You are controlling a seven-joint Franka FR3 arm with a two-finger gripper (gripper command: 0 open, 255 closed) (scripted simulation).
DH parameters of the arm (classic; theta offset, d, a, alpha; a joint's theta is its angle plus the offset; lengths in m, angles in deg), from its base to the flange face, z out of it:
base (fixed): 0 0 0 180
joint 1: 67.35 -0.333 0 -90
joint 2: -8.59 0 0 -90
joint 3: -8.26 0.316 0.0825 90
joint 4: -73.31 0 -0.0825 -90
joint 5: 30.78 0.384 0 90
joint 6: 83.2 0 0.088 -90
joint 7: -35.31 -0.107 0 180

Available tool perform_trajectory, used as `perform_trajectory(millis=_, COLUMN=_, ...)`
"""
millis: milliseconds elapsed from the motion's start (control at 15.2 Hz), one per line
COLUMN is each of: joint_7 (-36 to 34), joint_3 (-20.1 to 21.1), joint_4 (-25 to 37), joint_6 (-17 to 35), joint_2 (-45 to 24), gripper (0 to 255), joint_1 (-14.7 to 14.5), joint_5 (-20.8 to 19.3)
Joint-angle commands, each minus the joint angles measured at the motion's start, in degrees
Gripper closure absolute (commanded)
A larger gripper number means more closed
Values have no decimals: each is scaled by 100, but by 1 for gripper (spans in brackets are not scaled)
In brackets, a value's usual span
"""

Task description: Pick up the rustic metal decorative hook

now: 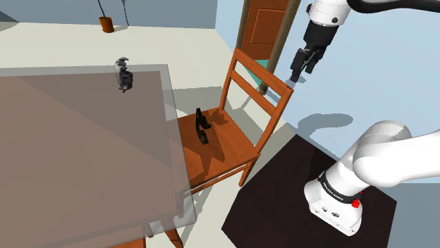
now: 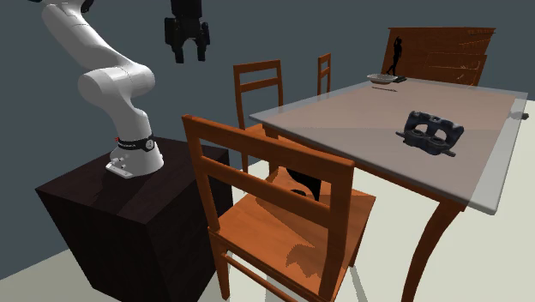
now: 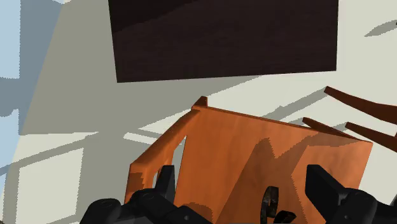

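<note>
A small black hook stands on the seat of the wooden chair drawn up to the table. It is partly hidden behind the chair's back rails in the second exterior view. My black gripper hangs open and empty in the air, well above the chair's back. In the wrist view the hook lies on the orange seat between my spread fingers, far below them.
A glass-topped table adjoins the chair. A dark grey lumpy object and a shallow dish rest on it. More chairs stand behind. The dark stand sits beside the chair. A wooden door is behind the gripper.
</note>
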Motion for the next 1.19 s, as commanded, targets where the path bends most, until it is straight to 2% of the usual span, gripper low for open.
perform_trajectory(millis=0, joint_7=0, joint_3=0, joint_4=0, joint_6=0, joint_2=0, gripper=0, joint_1=0, joint_5=0)
perform_trajectory(millis=528, joint_7=-544, joint_3=286, joint_4=-270, joint_6=1527, joint_2=-1214, gripper=0, joint_1=-40, joint_5=206)
perform_trajectory(millis=1122, joint_7=-1139, joint_3=564, joint_4=75, joint_6=3036, joint_2=-3011, gripper=0, joint_1=-51, joint_5=243)
